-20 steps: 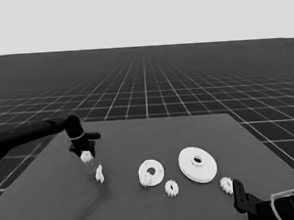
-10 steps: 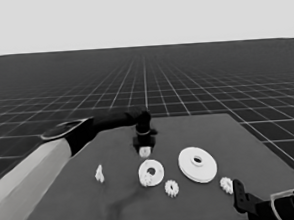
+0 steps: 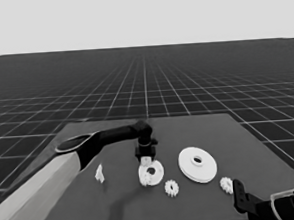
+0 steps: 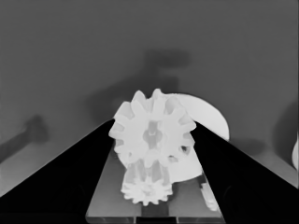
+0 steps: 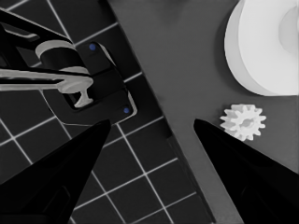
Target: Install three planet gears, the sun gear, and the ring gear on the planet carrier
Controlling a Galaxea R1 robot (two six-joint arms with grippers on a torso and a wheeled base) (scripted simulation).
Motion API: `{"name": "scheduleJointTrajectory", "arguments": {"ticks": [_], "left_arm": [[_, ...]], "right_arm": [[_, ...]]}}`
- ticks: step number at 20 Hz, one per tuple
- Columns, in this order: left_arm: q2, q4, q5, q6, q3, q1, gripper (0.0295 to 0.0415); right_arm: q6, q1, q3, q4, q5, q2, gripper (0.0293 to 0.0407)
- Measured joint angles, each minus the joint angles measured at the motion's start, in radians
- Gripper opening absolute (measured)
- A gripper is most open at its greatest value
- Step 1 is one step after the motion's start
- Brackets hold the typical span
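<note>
Small white toothed planet gear (image 4: 152,133), pinched between the two long black fingers of the left gripper (image 3: 146,157), below the centre of the head frame; directly over the smaller round part (image 3: 151,173), the flat white washer-like disc with a dark hole, lying a touch below centre. In the left wrist frame, gear dead centre between the dark wedges, flat face toward the camera, axis running along the fingers and pointing down at the disc behind it; a second small gear (image 4: 145,186) lower in that frame, apparently already seated on the disc; whether the held gear touches it, cannot tell. Probably a short straight descent left, onto a free spot beside the seated gear; sideways offset looks slight.

Larger white thick-rimmed round part (image 3: 197,164) right of centre, apart from the smaller one; loose toothed gear (image 3: 171,188) below centre; another gear (image 3: 226,185) at lower right, near the idle right gripper (image 5: 149,154), fingers spread and holding nothing, at the lower right corner. Thin white piece (image 3: 99,174) left of centre.
</note>
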Motion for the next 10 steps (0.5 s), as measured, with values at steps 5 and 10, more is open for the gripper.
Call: {"name": "scheduleJointTrajectory", "arguments": {"ticks": [5,10], "left_arm": [[0.001,0.001,-0.001,0.001,-0.002,0.001,0.0381],[0.001,0.002,-0.001,0.001,-0.002,0.002,0.0385]], "right_arm": [[0.0,0.0,0.0,0.0,0.0,0.0,0.0385],[0.0,0.0,0.0,0.0,0.0,0.0,0.0385]]}}
